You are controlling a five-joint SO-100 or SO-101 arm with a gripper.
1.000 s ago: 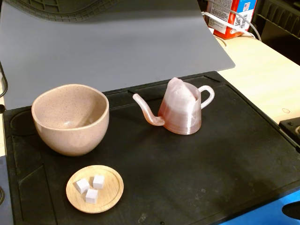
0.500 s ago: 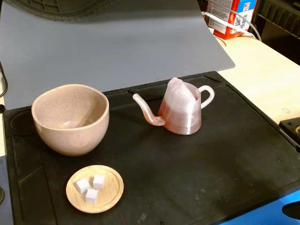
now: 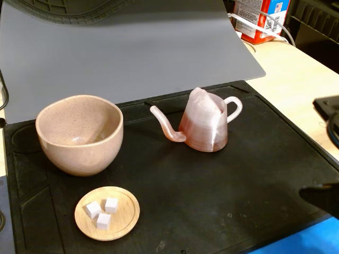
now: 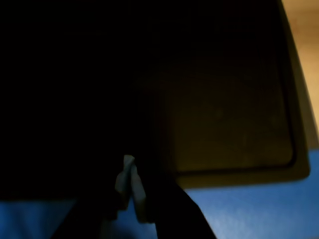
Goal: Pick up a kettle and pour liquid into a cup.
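Note:
In the fixed view the pink translucent kettle [image 3: 205, 126] stands upright on the black mat [image 3: 222, 185]. Its thin spout [image 3: 165, 126] points left and its whitish loop handle [image 3: 235, 108] faces right. The speckled beige cup [image 3: 79, 133] sits to its left and looks empty. I cannot make out the liquid as separate from the kettle's tinted wall. Dark parts of the arm [image 3: 324, 197] enter at the right edge, well clear of the kettle. In the dim wrist view my gripper [image 4: 130, 186] shows two pale tips pressed together, holding nothing.
A small wooden dish [image 3: 107, 212] with three white cubes lies in front of the cup. A grey sheet [image 3: 132, 53] rises behind the mat. A red and white carton [image 3: 259, 18] stands at the back right on the light wooden table [image 3: 296, 79].
Dark arm parts have come into the fixed view at the right edge, where only a small piece showed before. Kettle, cup and dish have not moved.

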